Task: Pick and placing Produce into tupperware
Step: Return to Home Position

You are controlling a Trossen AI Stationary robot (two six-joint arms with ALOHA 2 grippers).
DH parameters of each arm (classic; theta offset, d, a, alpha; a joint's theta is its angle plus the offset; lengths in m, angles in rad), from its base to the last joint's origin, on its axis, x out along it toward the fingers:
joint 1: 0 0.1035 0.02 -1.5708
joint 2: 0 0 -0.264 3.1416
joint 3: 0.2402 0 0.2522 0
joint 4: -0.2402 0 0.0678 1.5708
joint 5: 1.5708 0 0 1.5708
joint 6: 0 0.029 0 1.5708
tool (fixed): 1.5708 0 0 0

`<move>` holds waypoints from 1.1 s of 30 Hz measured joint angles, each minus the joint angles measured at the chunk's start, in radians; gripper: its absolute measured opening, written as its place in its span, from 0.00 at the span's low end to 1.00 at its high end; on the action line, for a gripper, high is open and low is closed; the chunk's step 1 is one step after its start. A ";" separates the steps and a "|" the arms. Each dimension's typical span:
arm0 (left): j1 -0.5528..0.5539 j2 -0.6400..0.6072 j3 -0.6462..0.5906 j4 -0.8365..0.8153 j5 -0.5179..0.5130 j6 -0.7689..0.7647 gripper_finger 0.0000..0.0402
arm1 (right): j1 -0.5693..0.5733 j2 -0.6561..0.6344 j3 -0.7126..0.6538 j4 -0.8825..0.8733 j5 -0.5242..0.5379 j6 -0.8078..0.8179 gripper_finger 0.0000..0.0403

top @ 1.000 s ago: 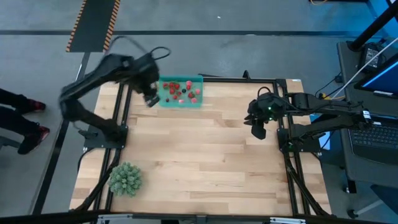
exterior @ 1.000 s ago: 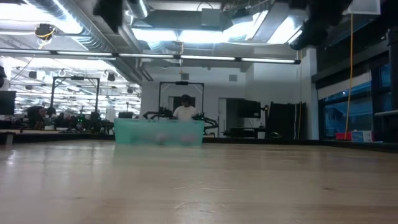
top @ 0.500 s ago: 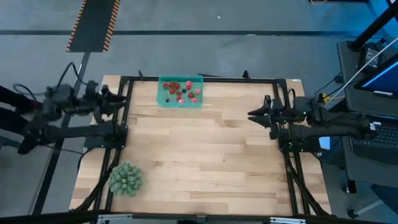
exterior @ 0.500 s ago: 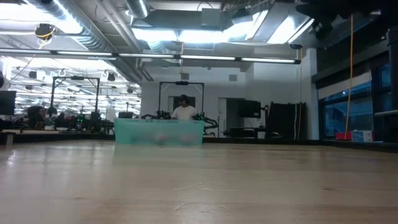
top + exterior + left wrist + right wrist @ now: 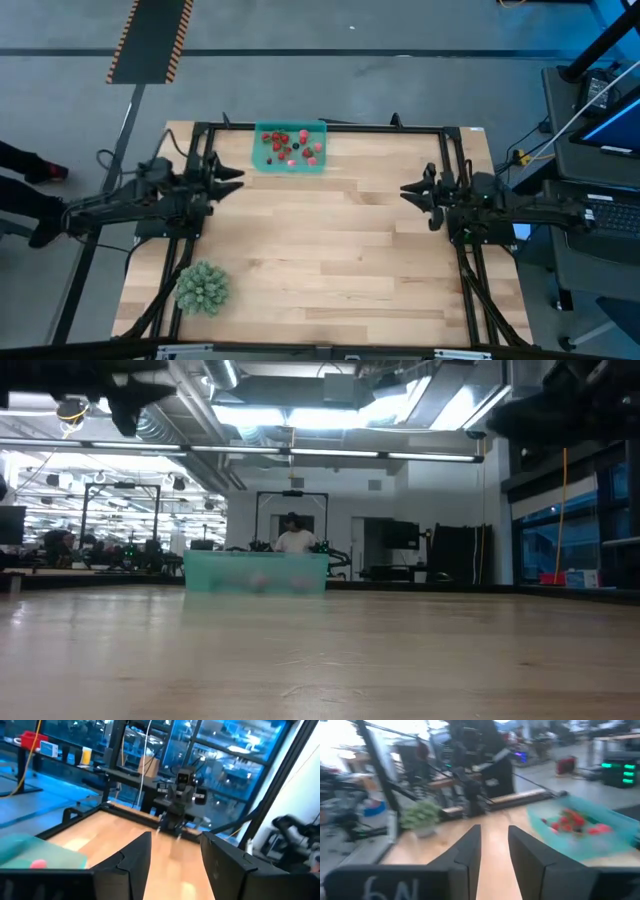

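Container (image 5: 265, 163): translucent teal-green; in the low view a paler, milky teal.
Fruits (image 5: 281, 139) inside: mostly bright red, several pink, one near-black; green specks on a few.
Table (image 5: 330, 250): pale blond wood, striped in planks, with faint darker grain streaks.
Frame rails (image 5: 370, 127) around the table: black.
Spiky ball (image 5: 202, 286): dusty sage green, lighter at the tips, giving a mottled look.
Left gripper (image 5: 175, 840), right gripper (image 5: 494, 829): both matte black-grey; the right one has pale handwritten marks on its base.
Floor (image 5: 400, 60): plain grey.
Mat (image 5: 150, 38) on the floor: dark centre, orange-and-black diagonal stripes down both long edges.
Shoe (image 5: 48, 171) at the picture's left edge: red.
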 joint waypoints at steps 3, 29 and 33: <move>0.000 -0.001 -0.071 0.065 0.006 0.056 0.40 | -0.020 -0.001 -0.025 0.001 0.020 -0.031 0.25; 0.000 0.000 -0.255 0.252 -0.029 0.106 0.42 | -0.101 0.000 -0.082 0.016 0.020 -0.136 0.25; 0.000 0.000 -0.255 0.252 -0.029 0.106 0.42 | -0.101 0.000 -0.082 0.016 0.020 -0.137 0.25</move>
